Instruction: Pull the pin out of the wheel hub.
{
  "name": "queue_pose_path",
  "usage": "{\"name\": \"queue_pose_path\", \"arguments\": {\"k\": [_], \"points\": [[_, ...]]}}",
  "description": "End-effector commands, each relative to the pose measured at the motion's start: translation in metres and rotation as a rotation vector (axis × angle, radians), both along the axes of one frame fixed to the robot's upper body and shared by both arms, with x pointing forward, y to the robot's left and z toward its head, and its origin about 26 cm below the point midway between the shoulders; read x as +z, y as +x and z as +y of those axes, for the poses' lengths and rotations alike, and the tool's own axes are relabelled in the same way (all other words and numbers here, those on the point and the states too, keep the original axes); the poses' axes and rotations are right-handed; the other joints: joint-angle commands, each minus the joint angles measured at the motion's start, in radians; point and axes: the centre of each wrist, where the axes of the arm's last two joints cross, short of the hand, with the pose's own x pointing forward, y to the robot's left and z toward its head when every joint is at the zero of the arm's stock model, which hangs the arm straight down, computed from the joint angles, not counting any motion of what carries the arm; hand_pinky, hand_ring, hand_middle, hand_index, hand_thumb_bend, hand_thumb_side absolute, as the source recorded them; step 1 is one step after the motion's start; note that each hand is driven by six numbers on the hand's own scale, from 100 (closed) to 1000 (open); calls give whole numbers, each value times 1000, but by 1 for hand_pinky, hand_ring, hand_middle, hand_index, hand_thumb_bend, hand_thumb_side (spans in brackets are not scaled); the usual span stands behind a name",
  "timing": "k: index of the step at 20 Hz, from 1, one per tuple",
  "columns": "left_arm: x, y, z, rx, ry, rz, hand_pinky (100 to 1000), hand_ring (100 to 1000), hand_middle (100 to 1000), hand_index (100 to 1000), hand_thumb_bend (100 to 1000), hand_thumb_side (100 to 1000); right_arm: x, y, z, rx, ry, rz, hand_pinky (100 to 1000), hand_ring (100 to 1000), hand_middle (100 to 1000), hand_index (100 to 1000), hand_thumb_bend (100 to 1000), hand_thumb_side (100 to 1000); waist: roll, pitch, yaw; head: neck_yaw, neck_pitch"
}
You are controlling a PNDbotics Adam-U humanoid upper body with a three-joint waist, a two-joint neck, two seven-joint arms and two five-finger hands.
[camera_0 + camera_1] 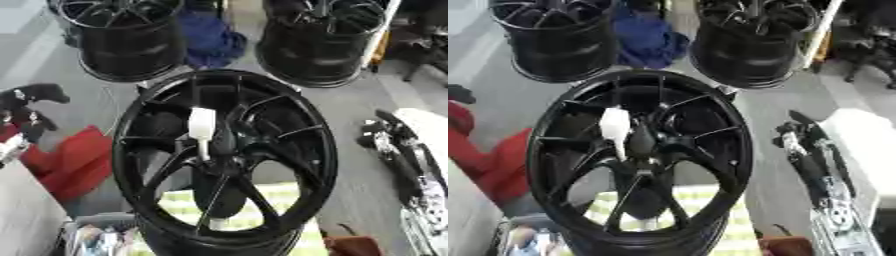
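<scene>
One white, stiff, light-looking plastic pin stands just left of the centre of the black spoked metal wheel hub mid-frame, so pinch its broad upper end; your right hand, lower right, hangs with relaxed fingers.

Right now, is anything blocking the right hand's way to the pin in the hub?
Nothing visible blocks it. The white pin stands exposed at the wheel hub, and the right hand hangs beside the rim, apart from it.

White pin upright just left of centre of black spoked wheel hub.
</scene>
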Motion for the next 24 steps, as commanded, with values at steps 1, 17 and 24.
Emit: {"name": "queue_pose_path", "arguments": {"k": [1,17,24], "points": [[13,2,2,-3,25,-28,667,1000,821,970,100,578,10,3,-2,4,-9,-31,707,609,633,883,100,578,3,-3,-2,11,-3],[56,19,-4,-60,178,-117,686,1000,838,977,194,581,10,3,-3,10,-17,-30,709,610,634,884,100,578,8,-14,-7,9,-3],[113,54,-37,-240,476,-185,726,1000,867,994,417,664,8,2,-3,27,-31,-19,709,609,634,884,100,578,20,-25,-21,20,-3]]}}
